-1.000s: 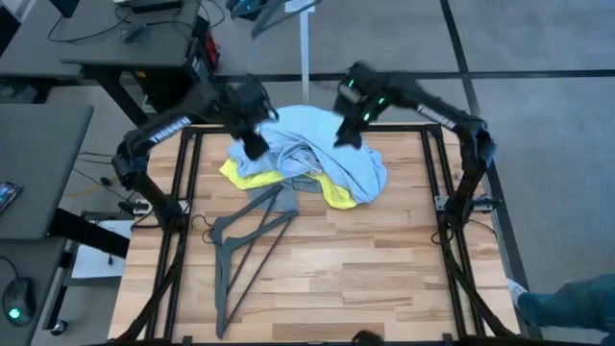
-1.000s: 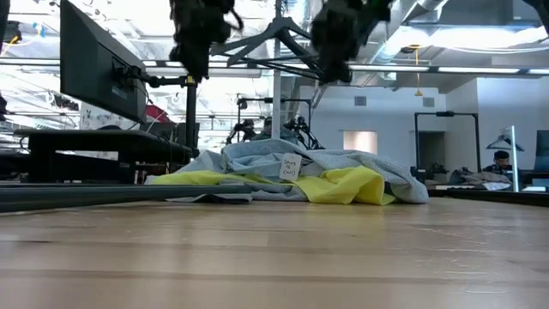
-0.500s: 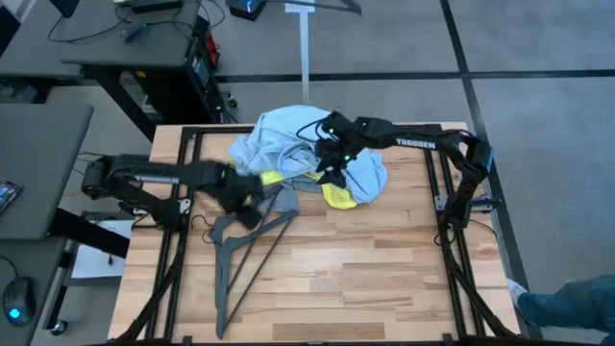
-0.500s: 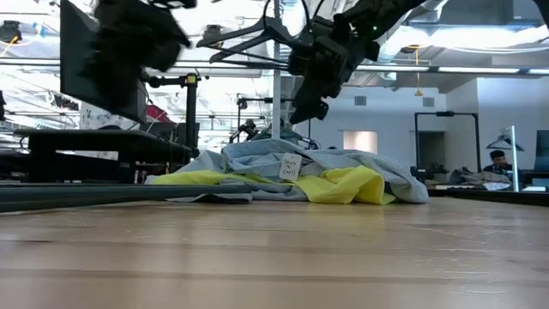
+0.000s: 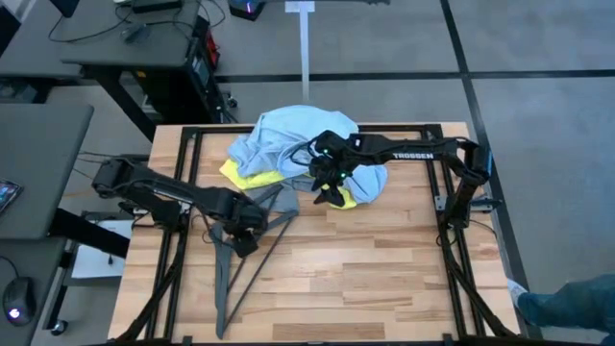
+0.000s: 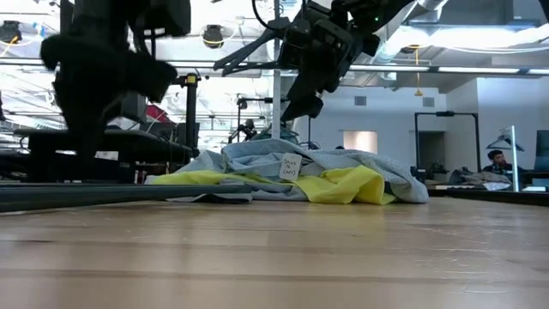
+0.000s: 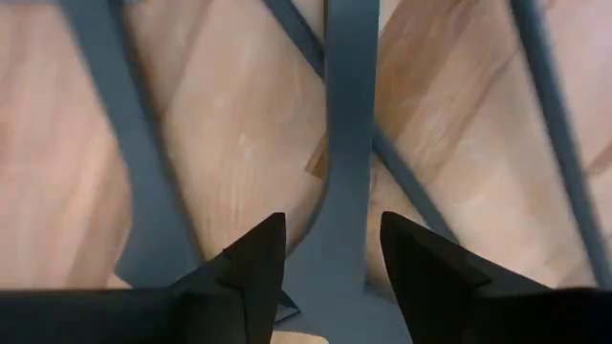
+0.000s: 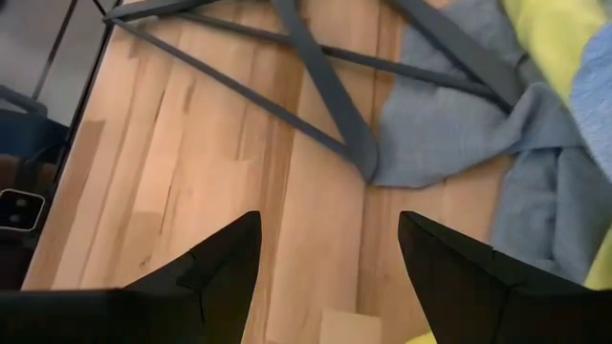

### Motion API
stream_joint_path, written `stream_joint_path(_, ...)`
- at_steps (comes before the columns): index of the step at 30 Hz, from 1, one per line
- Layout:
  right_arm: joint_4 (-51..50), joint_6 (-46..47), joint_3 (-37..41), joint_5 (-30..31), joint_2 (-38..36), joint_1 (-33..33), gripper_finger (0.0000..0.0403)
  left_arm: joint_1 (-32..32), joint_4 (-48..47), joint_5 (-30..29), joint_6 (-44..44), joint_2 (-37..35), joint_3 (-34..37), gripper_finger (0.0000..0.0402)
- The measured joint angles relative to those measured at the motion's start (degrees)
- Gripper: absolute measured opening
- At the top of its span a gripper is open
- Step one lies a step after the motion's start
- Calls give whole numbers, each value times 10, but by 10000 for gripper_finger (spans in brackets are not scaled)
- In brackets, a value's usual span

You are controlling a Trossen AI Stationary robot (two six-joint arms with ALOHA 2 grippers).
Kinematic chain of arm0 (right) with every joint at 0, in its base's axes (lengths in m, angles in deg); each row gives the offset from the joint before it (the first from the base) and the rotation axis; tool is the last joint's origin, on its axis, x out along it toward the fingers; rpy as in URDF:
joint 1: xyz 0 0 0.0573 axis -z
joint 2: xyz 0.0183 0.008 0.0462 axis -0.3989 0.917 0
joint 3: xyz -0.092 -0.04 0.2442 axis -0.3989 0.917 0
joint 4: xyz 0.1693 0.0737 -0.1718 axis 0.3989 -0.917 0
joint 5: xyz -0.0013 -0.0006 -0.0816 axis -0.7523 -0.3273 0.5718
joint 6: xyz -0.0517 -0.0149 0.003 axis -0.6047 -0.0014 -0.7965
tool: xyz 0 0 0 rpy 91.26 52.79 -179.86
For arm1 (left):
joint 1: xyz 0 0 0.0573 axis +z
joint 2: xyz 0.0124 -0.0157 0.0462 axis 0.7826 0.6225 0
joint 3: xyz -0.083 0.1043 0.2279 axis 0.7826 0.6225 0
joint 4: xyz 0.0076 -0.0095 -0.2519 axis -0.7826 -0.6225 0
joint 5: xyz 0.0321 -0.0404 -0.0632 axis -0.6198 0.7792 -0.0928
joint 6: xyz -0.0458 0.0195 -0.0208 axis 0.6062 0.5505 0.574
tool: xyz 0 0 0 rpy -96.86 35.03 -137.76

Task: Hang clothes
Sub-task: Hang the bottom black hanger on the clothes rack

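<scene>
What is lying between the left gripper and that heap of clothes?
In the high view, the dark hangers lie there: the left gripper, open, hovers over their bars, which run up to the grey T-shirt at the edge of the clothes.

A wooden table (image 5: 365, 279) with pale planks carries a black metal frame (image 5: 448, 252) along its edges. Thin grey hangers (image 5: 240, 264) lie in a stack on the table's left half, their long bars reaching toward the near edge. Beyond the table stands a white pole (image 5: 305, 48) on the grey floor. A dark desk (image 5: 115, 43) with cables sits at the far left. In the low view, a monitor (image 6: 99, 69) stands at the left and a person (image 6: 498, 163) sits far off at the right.
</scene>
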Motion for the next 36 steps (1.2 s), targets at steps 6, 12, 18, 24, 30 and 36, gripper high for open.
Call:
stream_joint_path(6, -1, 11, 0, 0, 0, 2, 234, 0, 42, 5, -26, 26, 14, 185)
stream_joint_path(12, 2, 12, 0, 1, 0, 2, 234, 0, 49, 16, -24, 66, 34, 191)
stream_joint_path(18, -3, 19, 0, 1, 0, 3, 234, 1, 53, 16, -18, 98, 38, 151)
stream_joint_path(24, -45, 59, -15, -3, -20, 31, 234, 0, -36, -26, -34, 91, -19, 76)
stream_joint_path(30, -33, 144, -19, -53, -91, 105, 234, 1, -212, -146, -48, 85, -155, 76)
stream_joint_path(36, -17, 225, -19, -138, -123, 187, 234, 13, -288, -285, -97, 84, -289, 76)
